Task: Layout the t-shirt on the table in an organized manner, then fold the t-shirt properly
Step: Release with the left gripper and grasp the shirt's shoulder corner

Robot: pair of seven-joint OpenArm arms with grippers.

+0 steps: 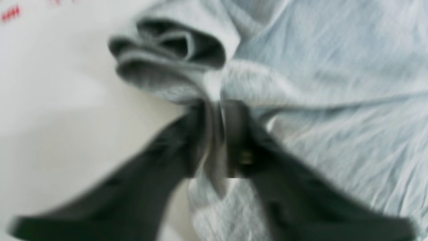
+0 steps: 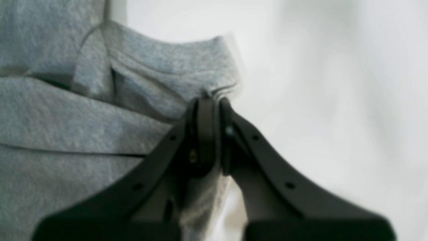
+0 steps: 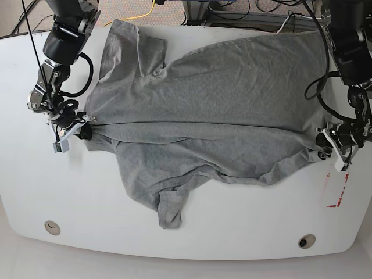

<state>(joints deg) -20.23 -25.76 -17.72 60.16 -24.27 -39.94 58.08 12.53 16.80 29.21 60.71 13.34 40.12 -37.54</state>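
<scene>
T-shirt (image 3: pixel 221 104), heather grey, lies spread across the white table (image 3: pixel 174 232), one sleeve flopped toward the near edge, body wrinkled and stretched between the two arms. Right gripper (image 2: pixel 211 100) is clamped tight on a bunched fabric edge at the shirt's side. Left gripper (image 1: pixel 217 107) has cloth running between its jaws, which stand slightly parted; blurred, so grip cannot be confirmed. Red dashed marking (image 3: pixel 336 195) just beside it.

Robotics lab, loose cables (image 3: pixel 174 6) behind white table (image 3: pixel 232 232)
</scene>
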